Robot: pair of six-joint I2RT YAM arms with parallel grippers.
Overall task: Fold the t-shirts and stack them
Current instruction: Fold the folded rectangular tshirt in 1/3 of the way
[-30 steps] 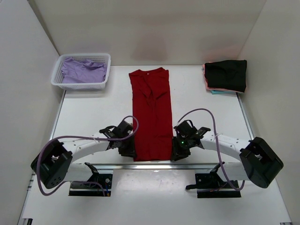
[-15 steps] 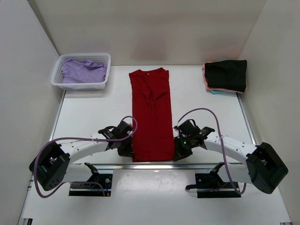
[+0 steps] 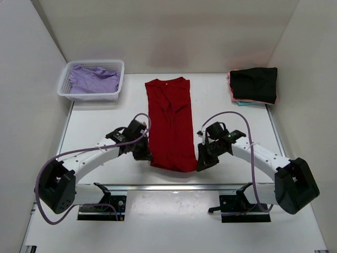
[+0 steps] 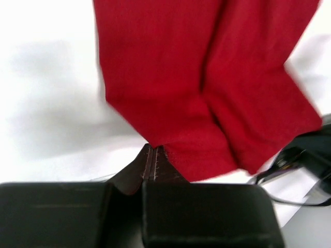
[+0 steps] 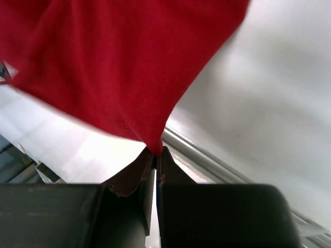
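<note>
Cloth this soft and light will likely sag wherever unsupported, so the deep red t-shirt (image 3: pixel 169 121), lying lengthwise mid-bench (image 3: pixel 100 126), seems best held by its near hem corners, where the left gripper (image 4: pixel 153 155) and right gripper (image 5: pixel 155 153) each pinch it tight.

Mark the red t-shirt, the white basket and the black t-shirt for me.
red t-shirt (image 3: pixel 169 121), top external view, middle of its body.
white basket (image 3: pixel 89 96), top external view, near wall.
black t-shirt (image 3: pixel 254 83), top external view, folded top face.
</note>
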